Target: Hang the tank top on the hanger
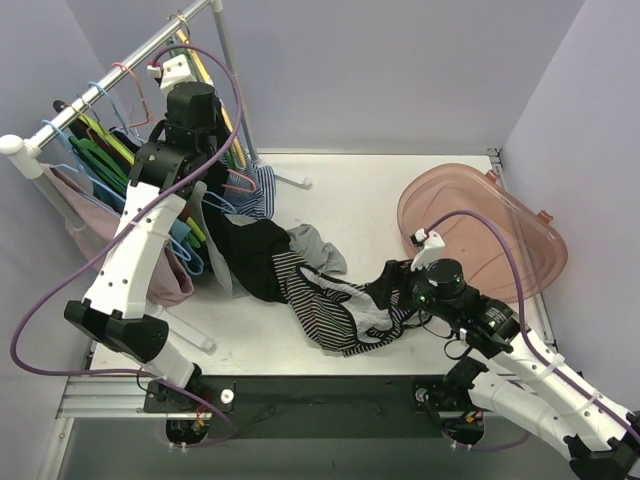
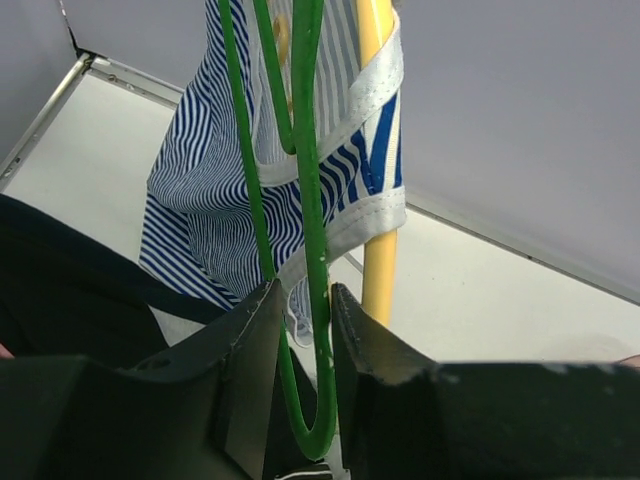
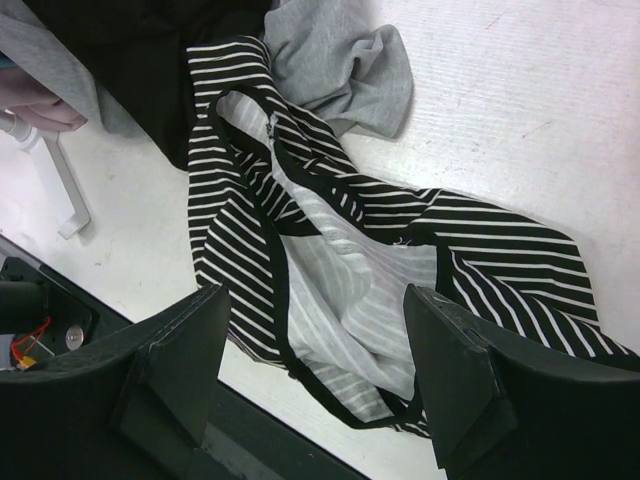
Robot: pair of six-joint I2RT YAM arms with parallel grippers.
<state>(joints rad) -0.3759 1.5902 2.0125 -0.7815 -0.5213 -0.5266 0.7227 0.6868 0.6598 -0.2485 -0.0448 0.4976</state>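
— White tabletop [image 1: 400, 200], lilac walls [image 1: 400, 70]: what does the overhead view give?
— A clothes rack [image 1: 110, 76] fills the upper left, with garments hanging from it. The left arm [image 1: 135, 250] reaches up into it, and its fingertips are lost among the clothes from here. At lower centre the tank top [image 1: 330, 310] lies crumpled on the table. A black cloth [image 1: 250, 255] and a grey cloth [image 1: 320, 250] touch its upper-left end. A pinkish see-through tub [image 1: 500, 230] sits at the right.
— And the other arm?
— The right arm [image 1: 500, 335] comes in from the lower right, with the right gripper [image 1: 388, 285] over the top's right edge.
— Left wrist view?
— The left gripper [image 2: 303, 295] is still part open around the hanger [image 2: 312, 180]. Both dark fingers [image 2: 240, 360] stand on either side of the lower part of the green loop. The hanger runs upright through the centre of the frame. Behind it hangs a blue-and-white striped garment [image 2: 200, 200], with a yellow bar just to its right.
— Right wrist view?
— The right gripper's jaws stand wide apart at the bottom of the frame, with nothing between them. The tank top spreads across the middle, on the table beneath them, black edging curling around a pale inner side. The grey cloth lies at top centre, touching the upper strap. Whether the fingertips touch the fabric I cannot tell.
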